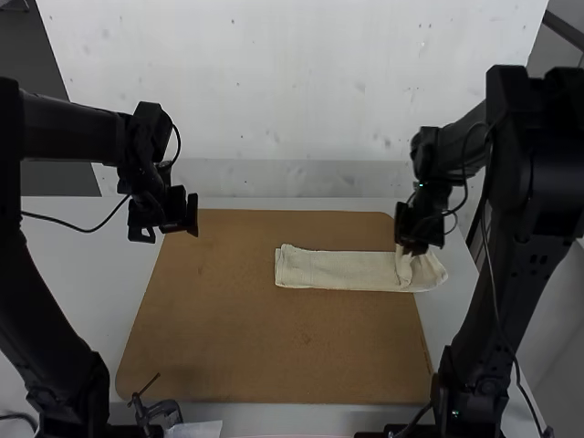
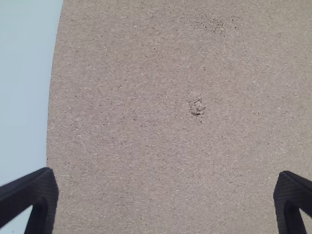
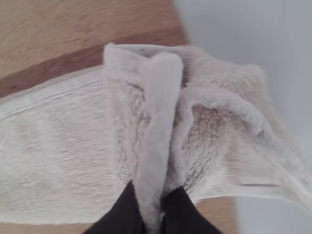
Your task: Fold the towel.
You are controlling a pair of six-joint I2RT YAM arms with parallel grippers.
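Observation:
The cream towel (image 1: 342,270) lies as a long narrow folded strip along the brown board's right part, its right end raised and bunched. At that end is my right gripper (image 1: 412,250). In the right wrist view the right gripper (image 3: 153,207) is shut on a pinched ridge of the towel (image 3: 53,151), with loose layers rising around the fingers. My left gripper (image 1: 166,234) hangs over the board's far left corner, away from the towel. In the left wrist view the left gripper (image 2: 165,195) stands wide open with bare board between its fingers.
The brown board (image 1: 246,338) covers most of the white table (image 1: 73,265). The towel's right end reaches past the board's right edge. A small metal clamp (image 1: 160,412) and a white piece of paper (image 1: 196,429) are at the table's near left edge.

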